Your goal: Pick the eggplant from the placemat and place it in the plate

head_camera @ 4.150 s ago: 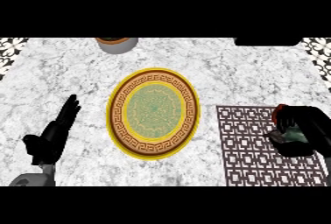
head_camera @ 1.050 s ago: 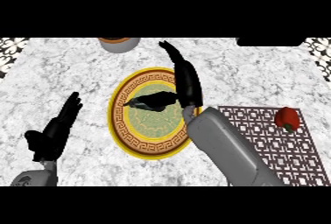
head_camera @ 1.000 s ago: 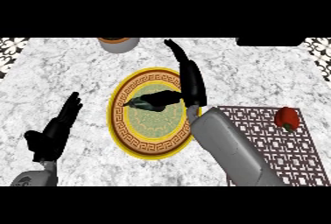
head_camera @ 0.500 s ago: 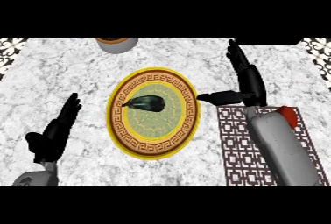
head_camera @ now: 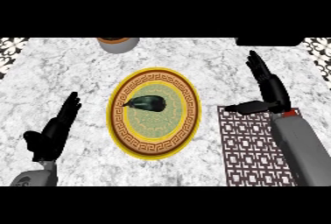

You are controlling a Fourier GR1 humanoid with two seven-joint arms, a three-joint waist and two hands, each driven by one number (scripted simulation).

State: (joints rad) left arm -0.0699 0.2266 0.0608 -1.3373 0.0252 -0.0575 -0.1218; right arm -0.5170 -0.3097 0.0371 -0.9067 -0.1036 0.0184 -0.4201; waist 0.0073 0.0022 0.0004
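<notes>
The dark eggplant (head_camera: 148,103) lies on the round plate (head_camera: 154,144), which has a yellow rim and a green middle. It rests a little left of the plate's centre. My right hand (head_camera: 268,85) is open with straight fingers, over the counter to the right of the plate and above the top edge of the brown patterned placemat (head_camera: 249,148). It holds nothing. My left hand (head_camera: 55,129) rests open at the lower left, fingers pointing up, apart from the plate.
A grey pot (head_camera: 118,43) stands at the back edge of the marble counter (head_camera: 71,70), left of centre. A small red thing (head_camera: 291,112) shows beside my right forearm on the placemat. Dark patterned corners sit at the far left and right.
My right hand let go of the eggplant on the plate and drew back to the right, now over the placemat's top edge. The left hand has stayed still.
</notes>
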